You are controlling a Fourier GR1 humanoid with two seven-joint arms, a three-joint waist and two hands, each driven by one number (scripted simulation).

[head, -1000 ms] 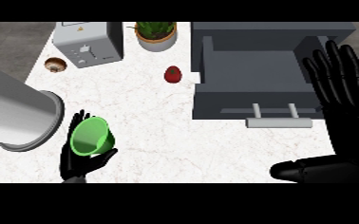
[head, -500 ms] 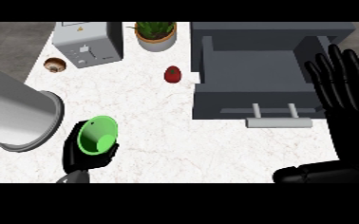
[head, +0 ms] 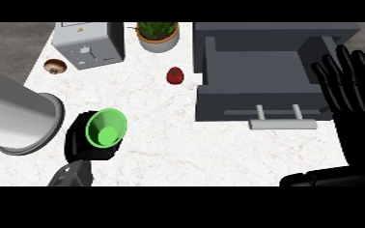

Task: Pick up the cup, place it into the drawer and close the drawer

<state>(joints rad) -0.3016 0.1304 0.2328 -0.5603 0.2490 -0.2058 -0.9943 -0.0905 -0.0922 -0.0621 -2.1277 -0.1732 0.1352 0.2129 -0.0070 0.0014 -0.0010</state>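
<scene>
I have the left hand (head: pixel 85 142) curled around the green cup (head: pixel 106 127), well left of the open drawer (head: pixel 264 79); my right hand (head: pixel 347 84) rests open, clear of the drawer's path.

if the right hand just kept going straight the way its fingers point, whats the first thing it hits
The right hand points toward the far edge, along the open drawer's right side. It would likely meet the drawer unit's right wall first, though its height above it is unclear, so it might pass over.
</scene>
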